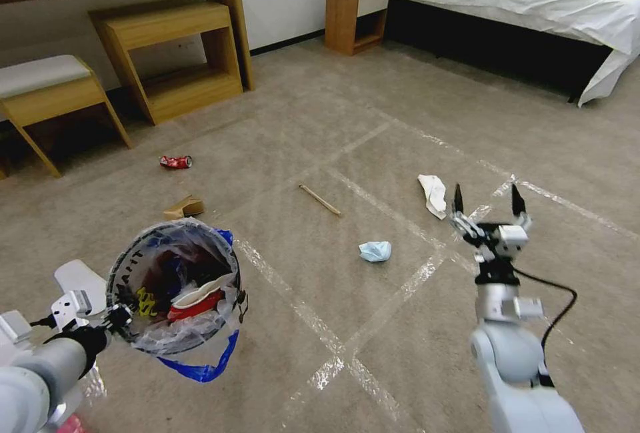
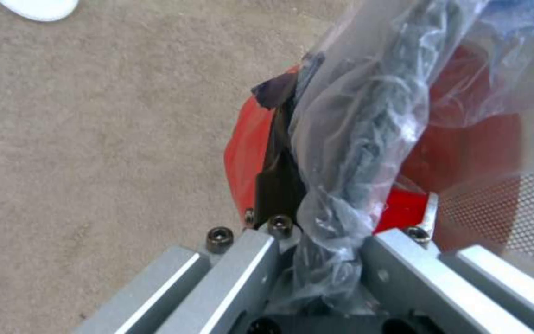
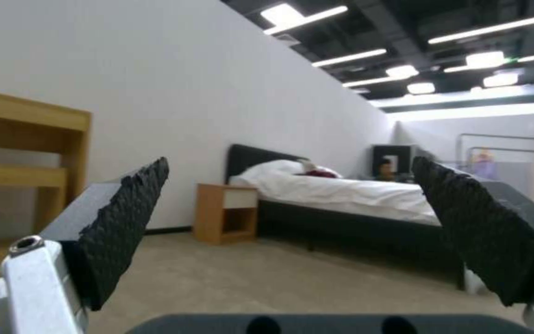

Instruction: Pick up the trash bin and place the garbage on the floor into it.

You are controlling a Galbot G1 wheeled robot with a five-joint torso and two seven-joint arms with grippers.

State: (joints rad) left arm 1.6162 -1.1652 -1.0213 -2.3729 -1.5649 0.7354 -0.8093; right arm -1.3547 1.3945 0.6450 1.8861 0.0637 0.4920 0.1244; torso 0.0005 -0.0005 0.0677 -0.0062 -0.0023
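Left claw: we see the left claw (image 1: 117, 318) clamped on the rim of the trash bin (image 1: 175, 286), low at the left in the head view; from its wrist, the claw (image 2: 316, 218) pinches dark rim and bunched clear liner together.
Trash bin: held off the floor (image 1: 373, 119), tilted, its mouth turned up toward the head camera; the red wall (image 2: 465, 153) shows through the crinkled bag.
Bin contents: we note a white piece and a red piece inside; the rest we cannot make out.
Liner: a blue handle strip (image 1: 200, 366) hangs below the bin.
Right claw: the right claw (image 1: 487, 205) is raised above the carpet at the right, tips pointing up and set wide apart, nothing between them; from its wrist the black ridged pads (image 3: 125, 222) frame the bed across the room.
Garbage, far: a crushed red can (image 1: 175, 162) lies near the wooden furniture; a cardboard bit (image 1: 185, 207) lies just beyond the bin.
Garbage, middle: a wooden stick (image 1: 319, 199) lies across the taped grid; a pale blue face mask (image 1: 375, 251) sits nearer to us.
Garbage, right: a crumpled white tissue (image 1: 433, 194) lies just beside the right claw as seen from the head.
Garbage, left: a white insole (image 1: 80, 279) lies behind the left arm.
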